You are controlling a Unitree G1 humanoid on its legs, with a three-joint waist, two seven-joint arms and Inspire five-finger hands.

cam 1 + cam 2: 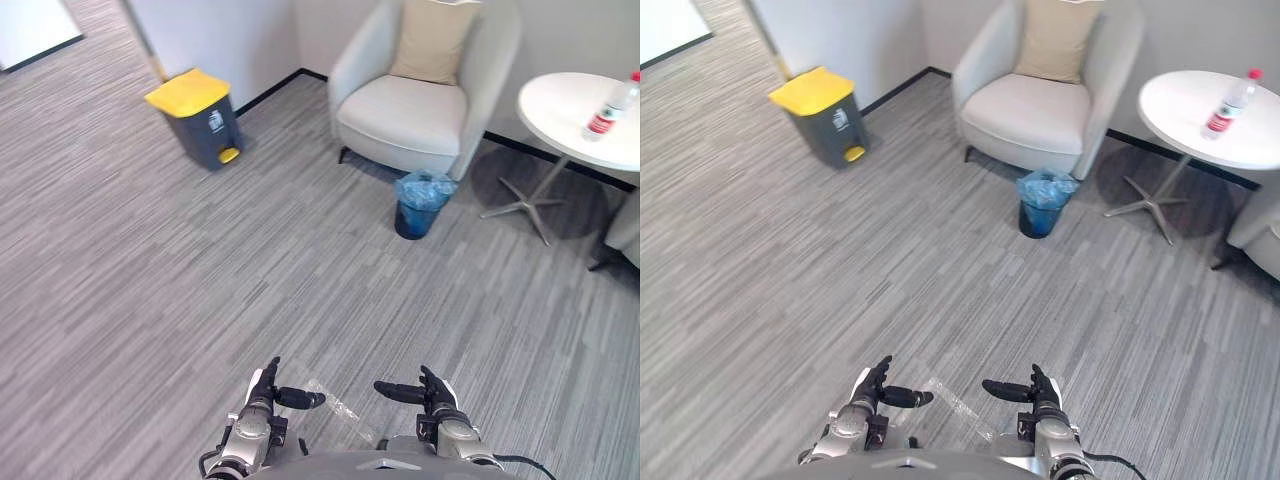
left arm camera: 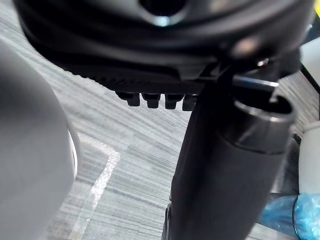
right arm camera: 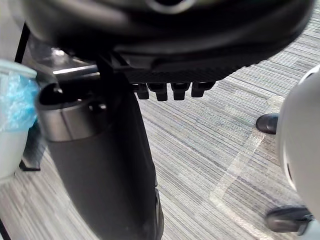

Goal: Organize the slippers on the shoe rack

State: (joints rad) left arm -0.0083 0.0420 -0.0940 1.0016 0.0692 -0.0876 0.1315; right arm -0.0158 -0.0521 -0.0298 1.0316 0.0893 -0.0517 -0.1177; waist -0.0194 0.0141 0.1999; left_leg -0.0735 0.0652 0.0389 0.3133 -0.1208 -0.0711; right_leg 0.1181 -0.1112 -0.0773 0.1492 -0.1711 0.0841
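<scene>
The left hand [image 1: 262, 398] at 7 o'clock and the right hand [image 1: 437, 400] at 5 hover empty, fingers straight, thumbs pointing inward, over grey carpet [image 1: 180, 290], a yellow-lidded bin [image 1: 198, 118] at 10, an armchair [image 1: 405, 115] at 1.

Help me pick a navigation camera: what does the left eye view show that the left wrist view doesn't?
Left eye view: round table with a bottle, right hand. Left wrist view: the left hand from its palm side, close up. Shared: that hand, grey carpet, blue-lined wastebasket, floor tape.
</scene>
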